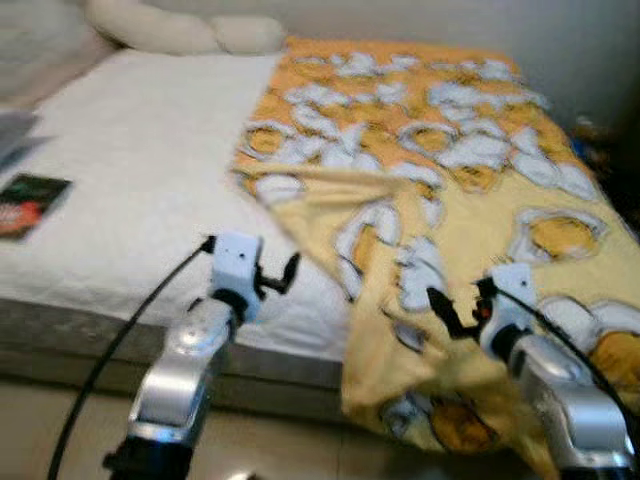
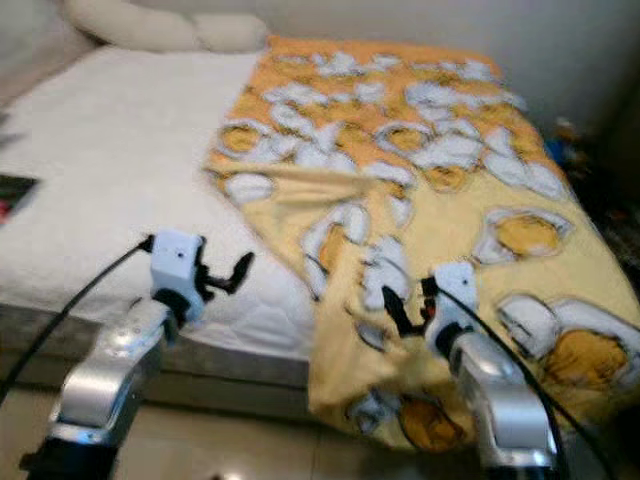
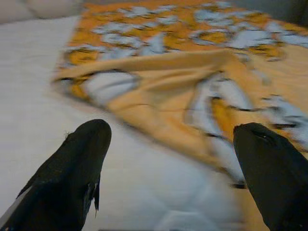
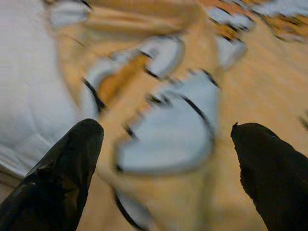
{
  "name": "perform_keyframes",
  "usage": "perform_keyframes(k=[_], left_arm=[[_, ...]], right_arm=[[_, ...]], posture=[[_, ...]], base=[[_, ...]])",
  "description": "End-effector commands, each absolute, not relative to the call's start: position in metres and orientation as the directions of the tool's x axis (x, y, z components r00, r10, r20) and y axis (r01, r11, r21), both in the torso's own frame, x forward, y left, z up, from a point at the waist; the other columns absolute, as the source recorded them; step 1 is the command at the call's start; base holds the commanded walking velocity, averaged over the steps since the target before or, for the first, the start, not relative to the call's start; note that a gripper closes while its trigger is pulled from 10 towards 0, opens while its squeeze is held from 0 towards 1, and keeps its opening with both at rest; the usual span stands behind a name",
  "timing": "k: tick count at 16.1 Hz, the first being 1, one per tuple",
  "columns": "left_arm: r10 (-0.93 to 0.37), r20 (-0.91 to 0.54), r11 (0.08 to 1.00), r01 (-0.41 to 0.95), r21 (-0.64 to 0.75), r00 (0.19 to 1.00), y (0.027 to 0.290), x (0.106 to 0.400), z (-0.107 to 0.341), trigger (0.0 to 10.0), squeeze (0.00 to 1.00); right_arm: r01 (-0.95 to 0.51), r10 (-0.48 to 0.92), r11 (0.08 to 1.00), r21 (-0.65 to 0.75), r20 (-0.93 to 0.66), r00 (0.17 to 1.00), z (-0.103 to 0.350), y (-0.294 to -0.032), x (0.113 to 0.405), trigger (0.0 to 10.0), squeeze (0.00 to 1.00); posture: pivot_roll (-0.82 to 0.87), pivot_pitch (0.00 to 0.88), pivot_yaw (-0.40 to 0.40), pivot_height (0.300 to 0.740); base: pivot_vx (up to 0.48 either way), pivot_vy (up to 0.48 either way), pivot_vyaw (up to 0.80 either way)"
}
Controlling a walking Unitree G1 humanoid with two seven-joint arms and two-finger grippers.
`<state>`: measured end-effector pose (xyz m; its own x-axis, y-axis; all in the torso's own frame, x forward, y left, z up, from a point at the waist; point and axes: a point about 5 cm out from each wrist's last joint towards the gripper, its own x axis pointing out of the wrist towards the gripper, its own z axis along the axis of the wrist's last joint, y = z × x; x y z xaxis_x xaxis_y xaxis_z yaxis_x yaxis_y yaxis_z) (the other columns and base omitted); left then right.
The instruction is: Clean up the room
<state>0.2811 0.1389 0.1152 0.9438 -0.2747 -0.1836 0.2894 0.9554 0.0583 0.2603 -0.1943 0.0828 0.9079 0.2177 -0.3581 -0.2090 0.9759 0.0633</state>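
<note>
Bed point(image 1: 130, 190) across most of the frame, white mattress top on the left half, near edge running along the lower left. Blanket point(image 1: 450, 200), yellow-orange w/ white blobs, over the right half from upper centre down to lower right; one corner folded back at mid-frame, lower edge bunched and hanging off the bed's near side at bottom centre. Pillows point(image 1: 180, 30) along the upper left, at the head of the bed. Dark flat item point(image 1: 25, 205) at far left on the mattress, too blurred to ID.

Left gripper point(image 1: 283, 277) at lower centre-left, raised over bare mattress near the bed's edge, fingers point(image 3: 82, 159) wide apart, nothing betw. them; blanket's folded corner just ahead and to the right, not touching. Right gripper point(image 1: 450, 310) at lower right, directly over the bunched blanket near its hanging edge, fingers point(image 4: 72, 163) spread wide, blanket close beneath and betw. them; contact unclear, heavy blur.
</note>
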Motion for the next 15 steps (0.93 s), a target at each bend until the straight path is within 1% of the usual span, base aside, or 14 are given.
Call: perform_keyframes(k=[1, 3, 4, 6, 7, 10, 12, 14, 15], left_arm=[[-0.258, -0.177, 0.959, 0.274, 0.072, 0.95, 0.145, 0.281, 0.117, 10.0, 0.44], [-0.27, -0.196, 0.954, 0.29, 0.078, 0.943, 0.143, 0.28, 0.115, 10.0, 0.41], [-0.273, -0.198, 0.953, 0.293, 0.081, 0.941, 0.143, 0.28, 0.115, 10.0, 0.41], [-0.299, -0.216, 0.943, 0.322, 0.084, 0.93, 0.141, 0.279, 0.113, 10.0, 0.28], [-0.314, -0.228, 0.936, 0.341, 0.089, 0.922, 0.14, 0.279, 0.113, 10.0, 0.0], [-0.318, -0.244, 0.932, 0.349, 0.097, 0.916, 0.142, 0.28, 0.112, 10.0, 0.0], [-0.322, -0.241, 0.928, 0.356, 0.111, 0.916, 0.143, 0.282, 0.114, 10.0, 0.0], [-0.321, -0.238, 0.929, 0.354, 0.11, 0.917, 0.144, 0.284, 0.115, 10.0, 0.0], [-0.322, -0.238, 0.928, 0.355, 0.113, 0.917, 0.145, 0.285, 0.115, 10.0, 0.0]], right_arm=[[-0.204, 0.22, 0.975, 0.082, -0.36, 0.907, 0.082, -0.189, 0.261, 10.0, 0.0], [-0.213, 0.226, 0.974, 0.075, -0.363, 0.904, 0.082, -0.19, 0.261, 10.0, 0.0], [-0.213, 0.225, 0.974, 0.073, -0.366, 0.903, 0.081, -0.19, 0.261, 10.0, 0.0], [-0.212, 0.215, 0.976, 0.051, -0.385, 0.898, 0.08, -0.192, 0.262, 10.0, 0.0], [-0.217, 0.217, 0.975, 0.045, -0.39, 0.895, 0.08, -0.193, 0.265, 10.0, 0.0], [-0.208, 0.206, 0.977, 0.037, -0.391, 0.897, 0.082, -0.195, 0.27, 10.0, 0.0], [-0.204, 0.206, 0.978, 0.045, -0.375, 0.904, 0.084, -0.192, 0.27, 10.0, 0.0], [-0.203, 0.211, 0.977, 0.062, -0.373, 0.903, 0.083, -0.19, 0.268, 10.0, 0.0], [-0.195, 0.208, 0.978, 0.072, -0.375, 0.904, 0.082, -0.188, 0.267, 10.0, 0.0]], posture=[[-0.04, 0.0, 0.015, 0.74], [-0.04, 0.0, 0.018, 0.74], [-0.04, 0.0, 0.019, 0.74], [-0.04, 0.0, 0.022, 0.74], [-0.04, 0.0, 0.02, 0.74], [-0.03, 0.0, 0.024, 0.74], [-0.04, 0.0, 0.035, 0.74], [-0.04, 0.0, 0.041, 0.74], [-0.04, 0.0, 0.045, 0.74]], base=[[0.0, 0.0, 0.0], [0.0, 0.0, 0.0], [0.0, 0.0, 0.0], [0.0, 0.0, 0.0], [0.0, 0.0, 0.0], [0.0, 0.0, 0.0], [0.0, 0.0, 0.0], [0.0, 0.292, 0.0], [0.0, 0.48, -0.79]])
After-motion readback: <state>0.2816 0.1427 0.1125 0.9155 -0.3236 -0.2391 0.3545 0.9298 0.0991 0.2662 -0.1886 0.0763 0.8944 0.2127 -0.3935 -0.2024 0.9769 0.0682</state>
